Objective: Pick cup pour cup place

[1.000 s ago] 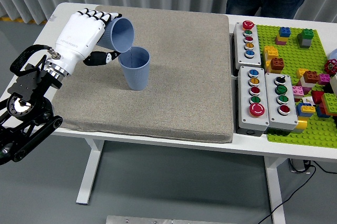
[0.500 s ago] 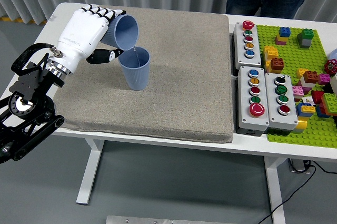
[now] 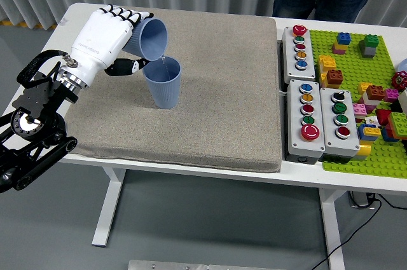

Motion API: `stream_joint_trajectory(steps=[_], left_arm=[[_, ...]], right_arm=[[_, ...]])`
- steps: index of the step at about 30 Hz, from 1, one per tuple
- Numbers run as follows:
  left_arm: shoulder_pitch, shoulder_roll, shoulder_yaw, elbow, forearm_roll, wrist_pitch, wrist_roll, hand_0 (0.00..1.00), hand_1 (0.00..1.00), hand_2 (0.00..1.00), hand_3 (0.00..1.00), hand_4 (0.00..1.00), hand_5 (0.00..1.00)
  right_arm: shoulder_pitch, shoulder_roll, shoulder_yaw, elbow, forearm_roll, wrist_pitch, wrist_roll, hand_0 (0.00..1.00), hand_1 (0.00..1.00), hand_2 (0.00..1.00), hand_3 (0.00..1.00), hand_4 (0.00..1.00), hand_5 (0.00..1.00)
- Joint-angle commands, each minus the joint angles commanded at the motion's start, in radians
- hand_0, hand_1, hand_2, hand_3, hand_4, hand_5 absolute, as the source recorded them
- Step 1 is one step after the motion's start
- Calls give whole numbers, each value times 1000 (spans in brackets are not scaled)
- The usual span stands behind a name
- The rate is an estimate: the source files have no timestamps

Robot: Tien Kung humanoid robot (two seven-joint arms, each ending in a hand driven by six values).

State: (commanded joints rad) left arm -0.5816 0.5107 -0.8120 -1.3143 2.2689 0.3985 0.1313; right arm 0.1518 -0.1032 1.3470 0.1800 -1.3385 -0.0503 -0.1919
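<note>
Upright blue cup (image 3: pixel 163 83) stands on the grey mat (image 3: pixel 222 92), left of centre. Just beyond, left hand (image 3: pixel 105 38), fingers wrapped round the tilted blue cup (image 3: pixel 148 38), pours a thin stream. Risk: any sideways drift puts liquid on the mat.

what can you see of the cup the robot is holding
The held cup is a blue-grey ribbed tumbler that looks like plastic, gripped around its base by the left hand. It is tipped nearly on its side, mouth facing right and down, above the rim of the upright blue cup on the beige mat. A thin stream seems to run between them.
</note>
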Motion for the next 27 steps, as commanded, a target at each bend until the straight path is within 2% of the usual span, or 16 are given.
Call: stream_joint_trajectory(steps=[10, 27], left_arm=[[-13, 19, 30, 12, 0, 3, 3, 690, 639, 670, 618, 523, 2], [-18, 24, 54, 17, 0, 1, 10, 690, 636, 667, 609, 519, 3]], right_arm=[[0, 1, 1, 0, -1, 0, -1, 695, 698, 628, 619, 212, 403], [-7, 2, 3, 0, -8, 2, -2, 695, 698, 628, 619, 212, 403]])
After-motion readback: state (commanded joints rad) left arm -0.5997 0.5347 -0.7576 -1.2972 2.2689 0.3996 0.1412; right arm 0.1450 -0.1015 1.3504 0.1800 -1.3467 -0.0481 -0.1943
